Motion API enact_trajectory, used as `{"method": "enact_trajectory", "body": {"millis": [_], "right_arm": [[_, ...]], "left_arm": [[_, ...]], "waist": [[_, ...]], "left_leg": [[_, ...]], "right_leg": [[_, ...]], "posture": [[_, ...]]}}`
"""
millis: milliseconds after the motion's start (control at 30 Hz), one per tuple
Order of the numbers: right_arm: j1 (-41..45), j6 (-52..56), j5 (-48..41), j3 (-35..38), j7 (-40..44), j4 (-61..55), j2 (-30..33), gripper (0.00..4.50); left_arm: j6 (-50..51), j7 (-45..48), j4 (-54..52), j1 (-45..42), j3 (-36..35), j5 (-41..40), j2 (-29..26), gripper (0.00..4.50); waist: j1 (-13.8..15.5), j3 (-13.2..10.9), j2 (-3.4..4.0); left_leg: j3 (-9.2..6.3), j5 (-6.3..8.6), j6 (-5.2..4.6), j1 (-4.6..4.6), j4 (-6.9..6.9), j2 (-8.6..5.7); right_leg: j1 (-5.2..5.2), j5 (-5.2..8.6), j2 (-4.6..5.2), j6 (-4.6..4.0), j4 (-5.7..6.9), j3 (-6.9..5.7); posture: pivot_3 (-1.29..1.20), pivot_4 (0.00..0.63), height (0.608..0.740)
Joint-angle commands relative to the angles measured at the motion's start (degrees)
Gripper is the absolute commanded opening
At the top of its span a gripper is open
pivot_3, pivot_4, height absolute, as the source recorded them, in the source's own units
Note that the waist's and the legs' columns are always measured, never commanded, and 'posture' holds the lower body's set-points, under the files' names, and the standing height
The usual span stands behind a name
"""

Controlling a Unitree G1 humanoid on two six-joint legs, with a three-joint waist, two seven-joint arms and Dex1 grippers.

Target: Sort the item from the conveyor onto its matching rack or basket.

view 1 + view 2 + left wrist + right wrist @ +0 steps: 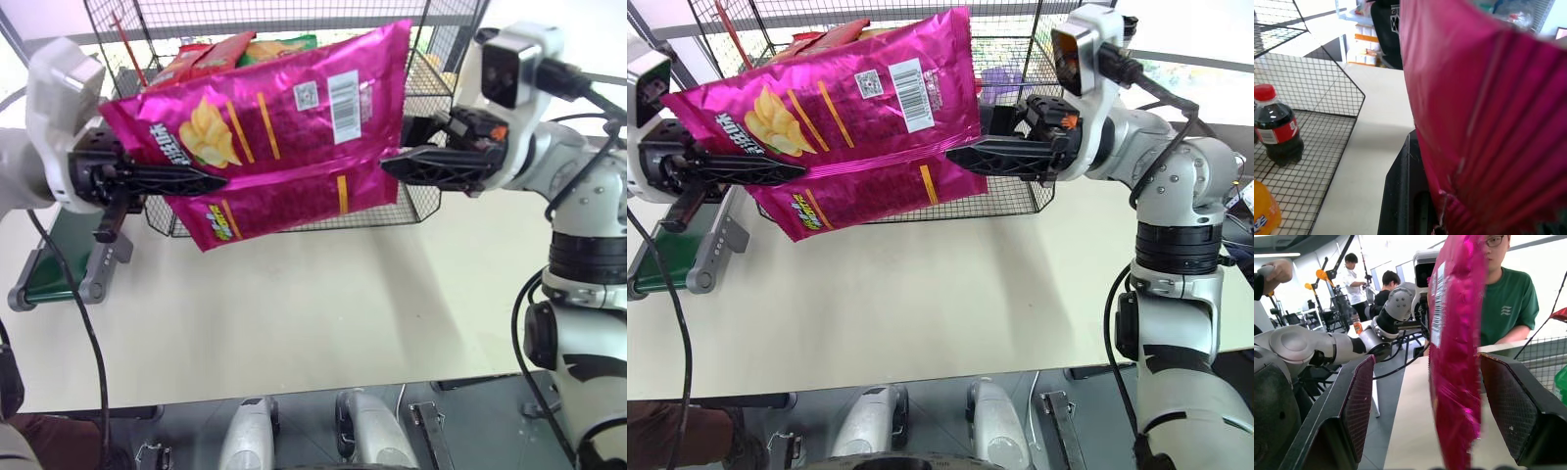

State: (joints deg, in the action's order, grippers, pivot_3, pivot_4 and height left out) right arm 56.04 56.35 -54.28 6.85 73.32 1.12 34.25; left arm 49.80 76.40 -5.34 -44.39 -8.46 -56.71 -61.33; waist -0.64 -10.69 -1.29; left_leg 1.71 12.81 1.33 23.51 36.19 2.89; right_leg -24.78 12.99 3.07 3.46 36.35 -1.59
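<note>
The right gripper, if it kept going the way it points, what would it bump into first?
Probably the pink chip bag. The open right gripper has a finger on each side of the bag's edge, so going straight on would likely push further onto the bag, which the left gripper holds.

The chip bag (284,127) hangs between the left gripper (201,181) and right gripper (397,164), above the table (323,304). Behind it stands the wire cage (426,93); the conveyor (54,259) lies below the left gripper.

We see a pale cream bench (323,304) under bright light; beyond it, a workshop with people (1508,308) standing, orange-headed stands (1322,279) and shelving (1364,46) against a white wall
</note>
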Motion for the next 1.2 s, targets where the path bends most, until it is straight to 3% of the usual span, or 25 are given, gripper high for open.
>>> {"method": "enact_trajectory", "body": {"millis": [33, 100, 267, 500, 533, 733, 967, 1200], "right_arm": [[0.4, -0.5, -0.5, -0.2, -1.6, -2.1, -0.8, 3.2], [0.5, -1.0, 0.1, -0.4, -3.0, -1.8, -1.5, 2.6], [-0.4, -1.9, 1.0, -1.2, -4.0, -2.7, -1.6, 0.05], [-1.3, -2.2, 1.3, -1.7, -3.2, -3.6, 0.2, 0.05], [-1.4, -2.4, 1.5, -1.6, -3.4, -3.6, 0.2, 0.0], [-1.7, -3.4, 1.3, 0.5, -6.2, -4.1, 0.4, 0.0], [-3.8, -6.3, 2.9, 7.3, -12.4, -7.0, 6.7, 0.0], [-4.0, -12.6, 8.7, 19.4, -24.4, -12.1, 18.1, 0.0]], "left_arm": [[-1.0, 1.2, -0.4, -1.9, 0.1, 1.5, 0.4, 0.0], [-0.9, 1.5, -0.4, -2.2, 0.3, 2.1, 0.9, 0.0], [-0.7, 1.8, -0.2, -2.7, -0.2, 3.0, 1.6, 0.0], [-0.1, -0.3, 2.0, -3.0, -0.9, 4.6, 1.8, 0.0], [0.2, -0.5, 2.4, -3.0, -0.9, 4.7, 1.8, 0.71], [-0.3, -3.2, 4.4, 0.0, -4.4, 5.5, 2.2, 3.25], [-2.6, -6.9, 5.8, 11.2, -13.7, 7.7, 0.8, 3.25], [0.3, -17.5, -3.0, 18.4, -21.1, 1.9, 7.7, 3.25]], "waist": [[0.0, 0.0, 0.0], [-0.1, 0.0, 0.0], [0.0, 0.0, 0.0], [0.0, 0.0, 0.0], [0.0, 0.0, 0.0], [0.0, 0.0, 0.0], [0.0, 0.0, -0.03], [0.8, 0.0, -0.01]], "left_leg": [[0.0, 0.0, 0.0, 0.0, 0.0, 0.0], [0.0, 0.0, 0.0, 0.0, -0.01, 0.0], [-0.02, 0.0, 0.0, 0.0, 0.0, 0.01], [-0.03, 0.0, 0.0, 0.01, 0.01, 0.02], [-0.04, 0.0, 0.0, 0.01, 0.0, 0.02], [-0.03, 0.0, 0.0, 0.01, 0.0, 0.03], [-0.03, 0.0, 0.0, 0.03, -0.03, 0.07], [0.01, 0.0, 0.0, 0.08, -0.02, 0.04]], "right_leg": [[0.0, 0.0, 0.0, 0.0, 0.0, 0.0], [0.0, 0.0, 0.0, 0.0, 0.01, 0.0], [0.0, 0.0, -0.03, 0.01, 0.0, 0.0], [0.0, 0.0, -0.04, 0.01, 0.0, 0.0], [0.0, 0.0, -0.04, 0.01, 0.0, 0.0], [0.0, 0.0, -0.05, 0.01, 0.0, 0.0], [-0.06, 0.0, -0.09, 0.01, 0.0, 0.01], [-0.05, 0.1, 0.03, -0.18, -0.1, 0.0]], "posture": [[0.0, 0.15, 0.74], [0.0, 0.15, 0.74], [0.0, 0.15, 0.74], [0.0, 0.15, 0.74], [0.0, 0.15, 0.74], [0.0, 0.15, 0.74], [0.0, 0.15, 0.74], [0.0, 0.15, 0.74]]}}
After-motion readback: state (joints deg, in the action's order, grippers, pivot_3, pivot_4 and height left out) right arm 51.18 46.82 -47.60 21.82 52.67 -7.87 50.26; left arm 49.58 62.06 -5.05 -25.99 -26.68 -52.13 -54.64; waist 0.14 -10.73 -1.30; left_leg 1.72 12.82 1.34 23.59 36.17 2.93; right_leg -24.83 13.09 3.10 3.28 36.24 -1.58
